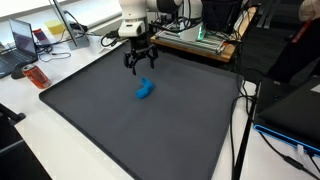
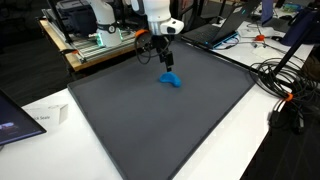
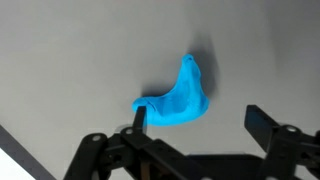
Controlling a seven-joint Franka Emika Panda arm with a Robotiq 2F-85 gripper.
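A crumpled blue cloth [image 1: 146, 90] lies on the dark grey mat [image 1: 120, 130], seen in both exterior views; it also shows on the mat [image 2: 160, 120] as a blue lump [image 2: 172, 80]. My gripper [image 1: 141, 63] hangs open and empty above the mat, just behind the cloth, and is not touching it [image 2: 162, 57]. In the wrist view the blue cloth [image 3: 178, 97] lies below and ahead of my open fingers [image 3: 198, 118], closer to one fingertip.
A laptop [image 1: 22, 45] and a red object [image 1: 36, 76] sit on the white table beside the mat. A shelf with electronics [image 1: 200, 40] stands behind the arm. Cables [image 2: 285, 85] trail at the mat's side. A white box [image 2: 45, 117] lies near a mat corner.
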